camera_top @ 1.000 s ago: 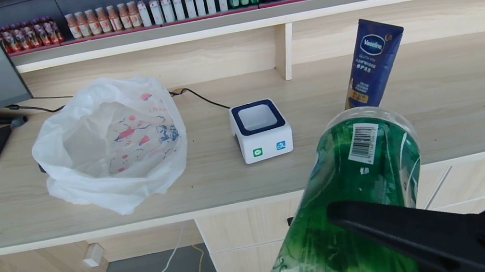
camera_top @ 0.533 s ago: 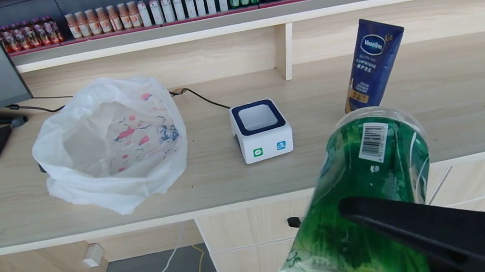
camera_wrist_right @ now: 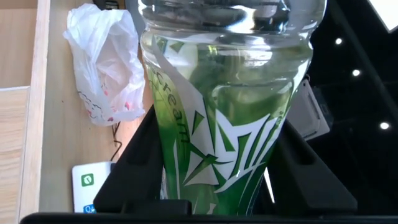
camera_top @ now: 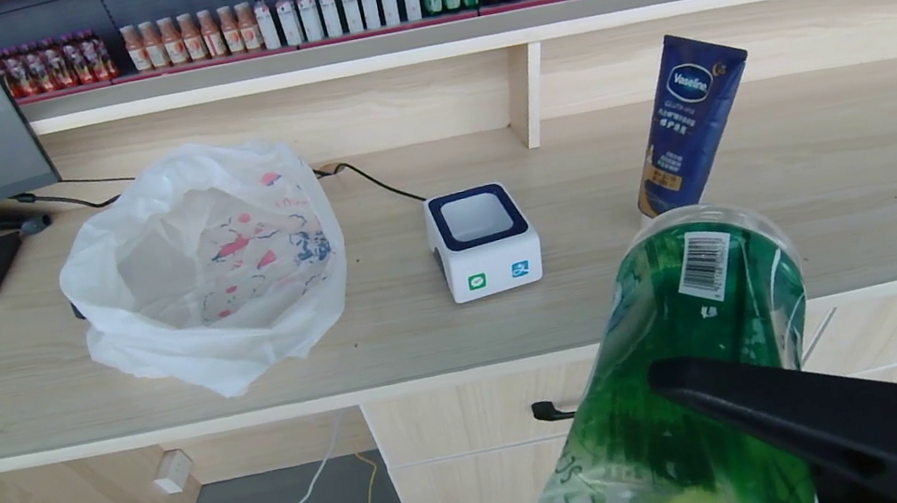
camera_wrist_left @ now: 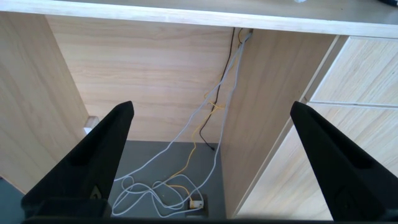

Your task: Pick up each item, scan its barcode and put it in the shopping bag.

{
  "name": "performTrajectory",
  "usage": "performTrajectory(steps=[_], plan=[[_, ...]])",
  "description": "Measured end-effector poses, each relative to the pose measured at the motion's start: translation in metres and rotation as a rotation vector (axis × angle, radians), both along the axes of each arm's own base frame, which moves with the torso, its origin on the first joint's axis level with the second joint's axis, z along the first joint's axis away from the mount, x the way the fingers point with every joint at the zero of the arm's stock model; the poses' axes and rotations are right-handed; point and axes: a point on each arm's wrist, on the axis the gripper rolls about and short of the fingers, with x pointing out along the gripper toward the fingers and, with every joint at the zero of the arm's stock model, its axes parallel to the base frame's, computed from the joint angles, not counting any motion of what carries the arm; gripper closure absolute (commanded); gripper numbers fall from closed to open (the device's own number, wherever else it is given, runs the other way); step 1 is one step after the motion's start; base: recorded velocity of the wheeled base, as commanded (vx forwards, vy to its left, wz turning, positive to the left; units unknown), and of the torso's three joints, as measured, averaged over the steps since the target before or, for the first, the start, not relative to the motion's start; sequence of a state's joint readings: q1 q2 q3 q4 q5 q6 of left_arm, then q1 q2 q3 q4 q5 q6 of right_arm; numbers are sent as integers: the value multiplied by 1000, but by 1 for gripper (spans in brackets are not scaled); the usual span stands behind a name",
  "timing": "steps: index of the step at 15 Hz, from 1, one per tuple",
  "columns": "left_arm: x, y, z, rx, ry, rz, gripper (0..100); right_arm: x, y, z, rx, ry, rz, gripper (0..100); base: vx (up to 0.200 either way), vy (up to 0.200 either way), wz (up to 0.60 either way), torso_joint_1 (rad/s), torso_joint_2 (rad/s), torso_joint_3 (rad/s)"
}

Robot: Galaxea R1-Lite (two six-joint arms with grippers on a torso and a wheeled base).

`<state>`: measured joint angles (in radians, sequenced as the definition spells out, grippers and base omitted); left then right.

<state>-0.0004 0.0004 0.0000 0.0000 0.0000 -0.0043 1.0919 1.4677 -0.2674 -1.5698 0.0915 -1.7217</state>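
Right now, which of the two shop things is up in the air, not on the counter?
The green bottle, clamped in the right gripper. The blue tube stands on the counter.

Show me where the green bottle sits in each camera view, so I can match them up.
Head view: green bottle at lower right, tilted, barcode facing up, before the counter edge.
Left wrist view: cabinet fronts and floor cables below the counter.
Right wrist view: green bottle in the middle, close up, clamped in the right gripper.
Shared landmark: the white shopping bag on the counter, head and right wrist views.
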Motion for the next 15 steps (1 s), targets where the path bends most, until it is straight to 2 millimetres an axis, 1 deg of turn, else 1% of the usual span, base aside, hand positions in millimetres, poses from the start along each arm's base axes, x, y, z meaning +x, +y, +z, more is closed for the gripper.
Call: performTrajectory(steps=[2,4,6,8,11,12,15], plan=[[0,0,0,0,0,0,0,2,-4,-1,28,72,11,100,0,0,0,0,0,0],[0,0,0,1,0,0,0,9,-9,1,75,153,2,100,0,0,0,0,0,0],[0,0,0,0,0,0,0,13,-12,2,100,194,-1,100,0,0,0,0,0,0],[0,0,0,0,0,0,0,16,-13,-3,136,318,28,100,0,0,0,0,0,0],[0,0,0,0,0,0,0,22,-9,-9,205,533,92,100,0,0,0,0,0,0],[0,0,0,0,0,0,0,26,-6,-8,236,585,110,100,0,0,0,0,0,0],[0,0,0,0,0,0,0,34,0,-8,276,665,133,100,0,0,0,0,0,0]])
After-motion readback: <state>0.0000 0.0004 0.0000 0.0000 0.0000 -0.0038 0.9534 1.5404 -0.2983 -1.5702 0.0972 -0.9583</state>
